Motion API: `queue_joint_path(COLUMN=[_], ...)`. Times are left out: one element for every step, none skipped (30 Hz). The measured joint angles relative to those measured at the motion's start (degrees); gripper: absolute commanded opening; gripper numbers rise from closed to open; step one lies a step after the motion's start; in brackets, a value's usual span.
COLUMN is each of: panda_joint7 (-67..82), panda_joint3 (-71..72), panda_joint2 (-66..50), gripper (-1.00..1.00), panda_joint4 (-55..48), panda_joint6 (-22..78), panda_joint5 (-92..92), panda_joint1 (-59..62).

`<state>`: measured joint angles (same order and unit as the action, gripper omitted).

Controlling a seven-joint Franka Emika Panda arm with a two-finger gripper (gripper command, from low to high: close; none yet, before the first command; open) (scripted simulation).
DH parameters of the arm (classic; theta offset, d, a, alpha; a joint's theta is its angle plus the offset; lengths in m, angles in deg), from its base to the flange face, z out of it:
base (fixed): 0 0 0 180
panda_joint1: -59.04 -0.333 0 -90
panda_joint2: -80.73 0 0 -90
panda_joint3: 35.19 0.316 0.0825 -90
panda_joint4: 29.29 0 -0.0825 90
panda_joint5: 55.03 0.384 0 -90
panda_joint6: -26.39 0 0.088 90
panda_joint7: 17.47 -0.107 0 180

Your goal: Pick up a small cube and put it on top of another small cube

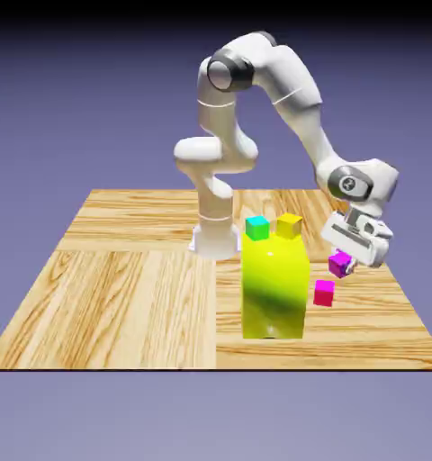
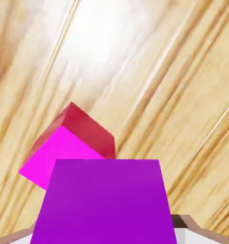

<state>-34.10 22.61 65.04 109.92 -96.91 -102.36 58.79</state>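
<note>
Blue-violet backdrop behind a wooden desk [image 1: 121,288]. Purple-magenta cube [image 1: 339,263] carried clear of the wood, pinched in the claw [image 1: 346,261]; claw narrow, clamped on this cube, fingertips hidden behind it in the hand view. Seen large at the bottom of the hand view [image 2: 107,200], front face squarely forward. Hot-pink cube [image 1: 324,293] resting on the desk just below and slightly toward the exterior view's left of the carried one; in the hand view [image 2: 64,152] turned corner-on, partly covered by the purple face, so not yet aligned. Gap visible between the two cubes; stacking not yet done. Tall yellow-green block [image 1: 274,288] close by on the exterior view's left, with a teal cube [image 1: 257,227] and a yellow cube [image 1: 289,225] near its top edge, behind.

Likely risks: descent while offset, landing on an edge of the pink cube and tipping off; rotated faces giving poor seating; release from too high causing a bounce; sideways correction brushing the tall block.
</note>
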Motion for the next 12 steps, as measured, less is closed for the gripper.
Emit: queue_joint_path(panda_joint7=[-0.08, 0.4, 0.58, 0.58, -0.89, -2.37, -3.84, -5.32, -6.79, -7.54, -7.64, -7.64], panda_joint3=[2.07, 4.09, 4.83, 4.83, 3.0, 1.16, -0.68, -2.52, -4.36, -5.29, -5.3, -5.3], panda_joint2=[0.16, 0.27, 0.31, 0.31, -1.62, -3.56, -5.5, -7.44, -9.37, -10.35, -10.35, -10.35], gripper=[-1.0, -1.0, -1.0, -1.0, -1.0, -1.0, -1.0, -1.0, -1.0, 1.0, 1.0, 1.0], panda_joint4=[0.59, 1.37, 1.65, 1.65, 1.57, 1.48, 1.4, 1.31, 1.23, 1.19, 1.19, 1.19], panda_joint6=[1.55, 3.16, 3.75, 3.75, 3.53, 3.31, 3.09, 2.86, 2.64, 2.53, 2.51, 2.51], panda_joint5=[-0.91, -3.4, -4.31, -4.32, -6.8, -9.29, -11.77, -14.26, -16.75, -18.0, -18.2, -18.2], panda_joint1=[0.68, 2.2, 2.75, 2.76, 1.92, 1.08, 0.24, -0.61, -1.45, -1.87, -1.88, -1.88])
